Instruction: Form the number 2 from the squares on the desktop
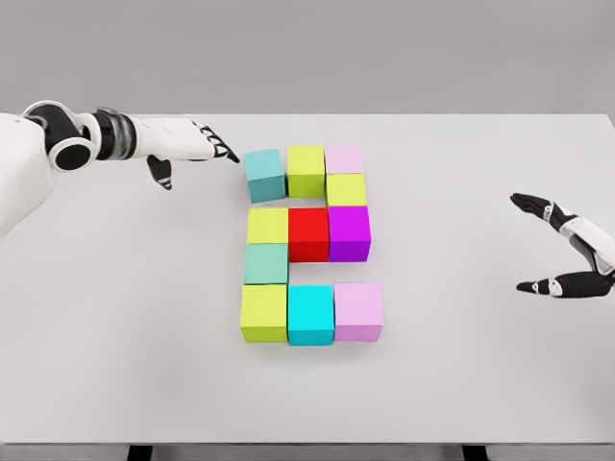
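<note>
The blocks sit mid-tabletop, and the 2 is nearly there: top row of teal block, olive block and pale pink block, a yellow-green block dropping down the right, then yellow block, red block and magenta block across the middle, a muted teal block down the left, and lime, cyan and lilac blocks along the base. That top-left teal block sits slightly skewed, I'd say. The left robot hand hovers just beside it, fingers extended, holding nothing. A gentle, flat nudge on its outer face should square it; push too hard and the whole row shifts. Over at the right edge the right robot hand waits, fingers spread, empty. White tabletop, plain grey wall behind.
</note>
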Robot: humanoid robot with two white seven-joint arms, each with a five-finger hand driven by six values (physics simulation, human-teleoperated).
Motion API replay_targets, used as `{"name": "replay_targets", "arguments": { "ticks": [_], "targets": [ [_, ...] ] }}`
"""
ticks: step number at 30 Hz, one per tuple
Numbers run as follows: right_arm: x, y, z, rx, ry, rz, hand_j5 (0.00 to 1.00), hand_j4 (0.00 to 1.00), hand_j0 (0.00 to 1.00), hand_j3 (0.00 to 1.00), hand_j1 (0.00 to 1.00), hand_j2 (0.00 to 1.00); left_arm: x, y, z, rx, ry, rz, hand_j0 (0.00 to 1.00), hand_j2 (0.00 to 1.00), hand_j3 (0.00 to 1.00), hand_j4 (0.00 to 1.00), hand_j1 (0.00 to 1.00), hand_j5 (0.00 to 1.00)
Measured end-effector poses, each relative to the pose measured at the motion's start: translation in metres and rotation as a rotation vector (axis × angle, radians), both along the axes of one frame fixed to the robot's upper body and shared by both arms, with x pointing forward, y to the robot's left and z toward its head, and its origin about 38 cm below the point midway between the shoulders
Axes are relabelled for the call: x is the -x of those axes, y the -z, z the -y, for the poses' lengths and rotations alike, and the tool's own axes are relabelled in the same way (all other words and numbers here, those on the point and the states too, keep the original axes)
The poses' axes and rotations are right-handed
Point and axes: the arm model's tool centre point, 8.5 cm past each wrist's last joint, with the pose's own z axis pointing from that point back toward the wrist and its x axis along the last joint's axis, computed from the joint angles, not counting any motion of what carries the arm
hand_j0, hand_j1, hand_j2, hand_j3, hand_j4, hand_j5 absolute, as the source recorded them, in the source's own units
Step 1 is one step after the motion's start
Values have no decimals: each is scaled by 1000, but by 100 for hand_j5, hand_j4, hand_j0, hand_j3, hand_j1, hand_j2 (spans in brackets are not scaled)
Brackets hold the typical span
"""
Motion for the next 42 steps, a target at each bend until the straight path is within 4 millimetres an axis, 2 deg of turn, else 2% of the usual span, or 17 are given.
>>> {"name": "replay_targets", "arguments": {
  "ticks": [42],
  "targets": [
    [0,0,0,0,1,-1,100,100,100,100,100,100,0,0,9,11,12,-1,100,100,100,100,100,100]
  ]
}}
